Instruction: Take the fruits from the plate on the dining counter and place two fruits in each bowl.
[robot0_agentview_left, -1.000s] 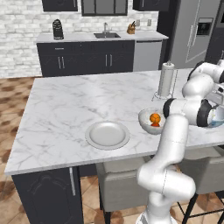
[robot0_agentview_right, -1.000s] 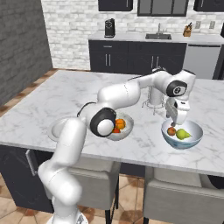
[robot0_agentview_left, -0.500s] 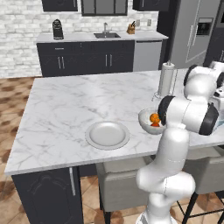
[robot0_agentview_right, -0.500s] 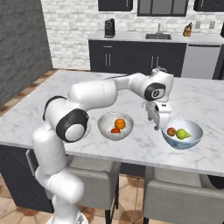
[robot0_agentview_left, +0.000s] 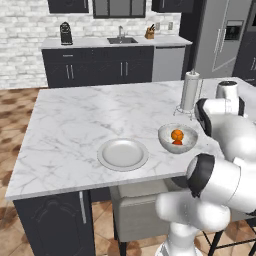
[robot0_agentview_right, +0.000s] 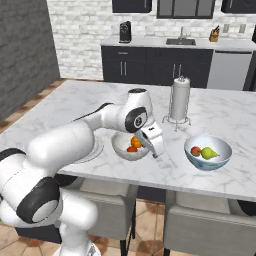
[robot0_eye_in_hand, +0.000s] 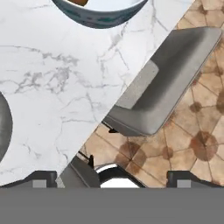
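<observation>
My gripper (robot0_agentview_right: 154, 149) hangs open and holds nothing, over the dining counter (robot0_agentview_right: 227, 117) between the two bowls, close to the front edge. The speckled bowl (robot0_agentview_right: 124, 150) to its left holds the orange fruit (robot0_agentview_right: 135, 142) and the red-orange one (robot0_agentview_right: 131, 149). The light blue bowl (robot0_agentview_right: 208, 162) to its right holds the brownish-red fruit (robot0_agentview_right: 196, 151) and the yellow-green one (robot0_agentview_right: 210, 153). The plate (robot0_agentview_left: 122, 154) lies bare left of the speckled bowl (robot0_agentview_left: 176, 145). In the hand view my gripper (robot0_eye_in_hand: 112, 177) points past the counter edge, with the blue bowl (robot0_eye_in_hand: 103, 16) at the top.
A paper towel holder (robot0_agentview_right: 179, 99) stands behind the bowls. Grey chair seats (robot0_eye_in_hand: 168, 76) sit under the counter's front edge over brown tiled floor (robot0_eye_in_hand: 192, 144). My own arm (robot0_agentview_right: 85, 135) stretches across the plate side of the counter. A sink counter (robot0_agentview_left: 115, 45) runs along the back wall.
The open gripper has swung left from above the blue bowl to the gap between the bowls, a little lower. The fruits and bowls have stayed put.
</observation>
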